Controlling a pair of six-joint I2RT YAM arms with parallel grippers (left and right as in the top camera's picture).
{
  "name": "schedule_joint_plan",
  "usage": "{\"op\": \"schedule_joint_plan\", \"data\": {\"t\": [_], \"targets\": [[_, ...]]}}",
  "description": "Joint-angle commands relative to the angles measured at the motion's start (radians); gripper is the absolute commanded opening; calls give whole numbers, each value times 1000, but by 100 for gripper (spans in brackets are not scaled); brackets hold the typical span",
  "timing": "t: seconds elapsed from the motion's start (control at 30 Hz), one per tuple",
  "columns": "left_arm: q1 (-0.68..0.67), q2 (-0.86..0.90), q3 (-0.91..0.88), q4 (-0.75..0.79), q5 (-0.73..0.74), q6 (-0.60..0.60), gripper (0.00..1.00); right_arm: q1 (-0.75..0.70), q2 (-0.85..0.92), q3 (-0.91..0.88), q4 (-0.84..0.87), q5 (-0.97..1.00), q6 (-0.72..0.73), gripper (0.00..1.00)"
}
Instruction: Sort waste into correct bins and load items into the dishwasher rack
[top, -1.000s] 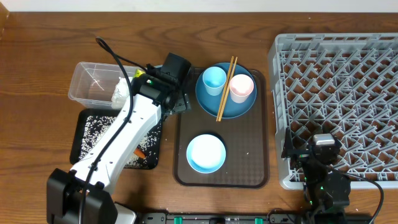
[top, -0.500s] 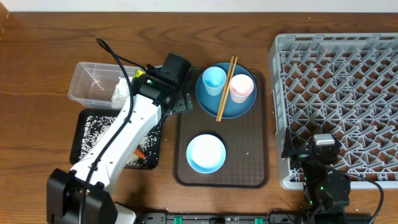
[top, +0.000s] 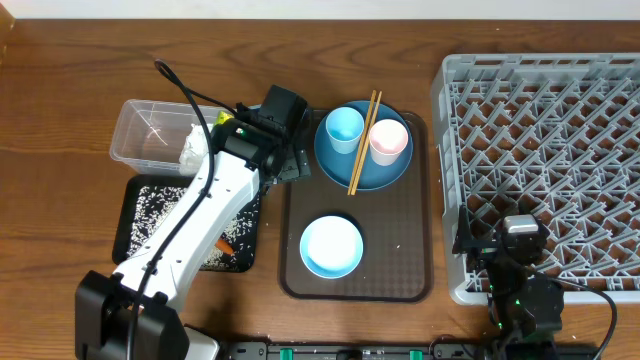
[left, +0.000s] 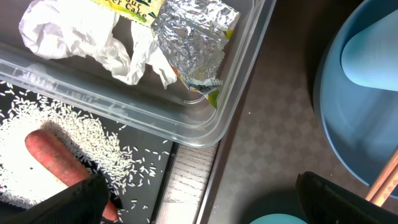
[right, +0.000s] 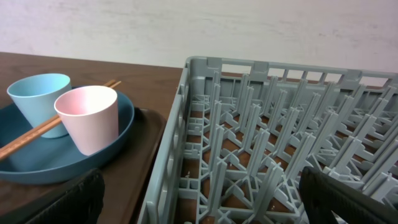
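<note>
Left wrist — snack packet (left: 194, 38) in clear tub (left: 208, 132), beyond left hand (left: 206, 203)

Dark brown wooden table (top: 60, 80), pale mottled wall (right: 186, 25) behind.

Two cups (top: 343, 128), two chopsticks (top: 362, 140); one each: plate (top: 385, 172), bowl (top: 331, 246), clear tub (top: 145, 135), black tray (top: 245, 258), brown tray (top: 400, 250), rack (top: 540, 130), carrot (left: 53, 149), napkin (left: 74, 31), packet (left: 193, 31).

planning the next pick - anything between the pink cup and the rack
Nothing visible. The pink cup stands on the plate's right side, with only brown tray rim before the rack's wall. The chopsticks lie on its left, away from that path.
</note>
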Motion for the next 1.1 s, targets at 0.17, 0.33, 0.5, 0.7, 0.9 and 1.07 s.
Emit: {"op": "schedule_joint_plan", "data": {"t": [0.17, 0.33, 0.5, 0.7, 0.9, 1.07], "targets": [[4, 4, 11, -5, -2, 0, 99, 8, 1, -1, -3, 0, -5, 99], [4, 4, 11, -5, -2, 0, 99, 8, 2, -1, -3, -1, -4, 99], [4, 4, 11, -5, -2, 0, 99, 8, 1, -1, 24, -12, 41, 99], [4, 4, 11, -5, -2, 0, 99, 8, 2, 34, 39, -144, 140, 99], [4, 4, 11, -5, -2, 0, 98, 8, 63, 257, -146, -164, 216, 99], [4, 4, 11, -5, -2, 0, 98, 8, 234, 541, -321, -215, 223, 99]]}}
